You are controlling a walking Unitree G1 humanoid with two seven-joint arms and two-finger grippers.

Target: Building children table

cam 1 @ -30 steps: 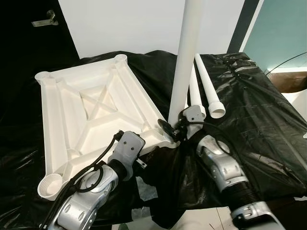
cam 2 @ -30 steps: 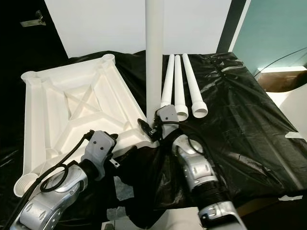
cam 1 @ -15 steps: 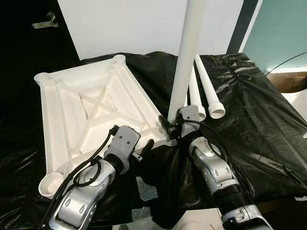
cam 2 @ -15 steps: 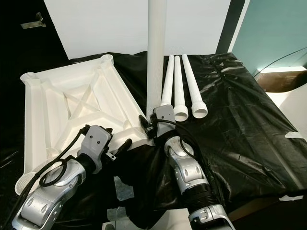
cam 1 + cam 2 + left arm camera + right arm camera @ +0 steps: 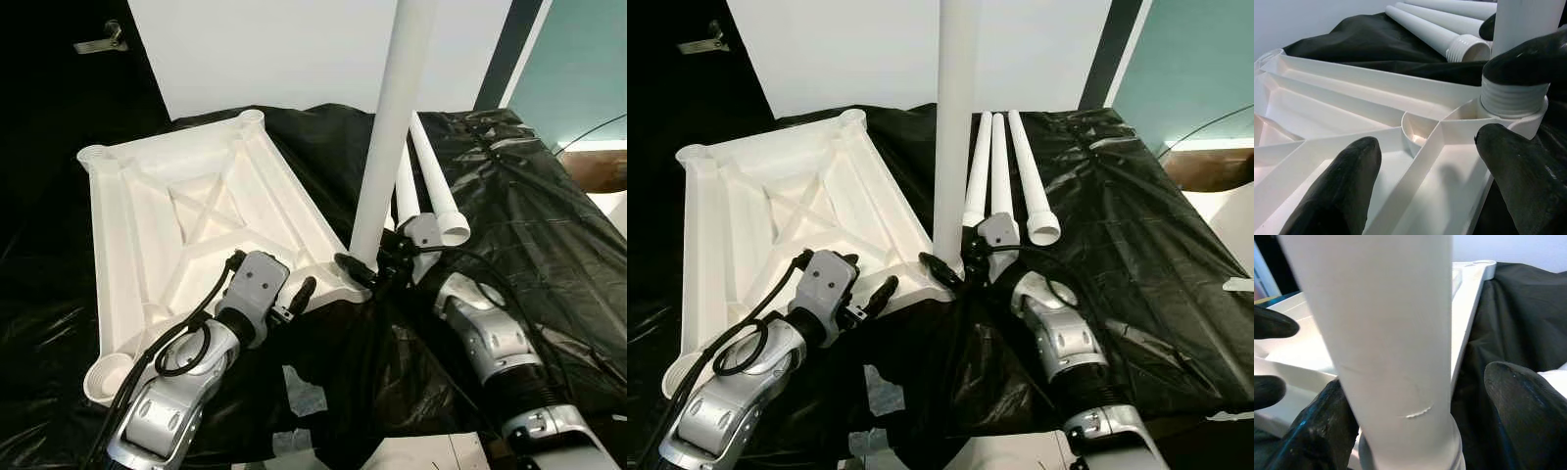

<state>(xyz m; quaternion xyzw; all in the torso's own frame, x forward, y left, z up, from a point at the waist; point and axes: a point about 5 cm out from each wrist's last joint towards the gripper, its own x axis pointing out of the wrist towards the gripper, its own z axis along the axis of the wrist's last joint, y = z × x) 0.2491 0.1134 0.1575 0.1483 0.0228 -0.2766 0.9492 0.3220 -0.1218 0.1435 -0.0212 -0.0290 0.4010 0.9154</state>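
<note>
**Leg standing in corner socket, right gripper around its base**

- Tabletop (image 5: pixel 774 230): white plastic, lying upside down on the black sheet (image 5: pixel 1136 245), ribbed underside facing up, round socket at each corner.
- Upright leg (image 5: pixel 955 127): white tube, standing vertical in the near-right corner socket (image 5: pixel 1511 110). Left wrist view shows its threaded end seated in the socket collar, some thread rings visible above the rim. How deep it is seated I can't tell.
- Right gripper (image 5: pixel 955 262): at the base of the upright leg, one black finger on each side of the tube. Right wrist view shows the left-hand finger (image 5: pixel 1317 431) against the tube, the other finger (image 5: pixel 1528 406) with a visible gap to it. So fingers are spread around the leg, not clamped on it.
- Left gripper (image 5: pixel 302 292): at the near edge of the tabletop, just beside the same corner, pointing at the socket. Fingers (image 5: pixel 1342 191) apart, hovering over the ribs, holding nothing. Contact with the plastic is unclear.
- Spare legs (image 5: pixel 1004 166): three more white tubes lying side by side on the sheet behind the right gripper, threaded ends toward the robot, just right of the upright leg.
</note>
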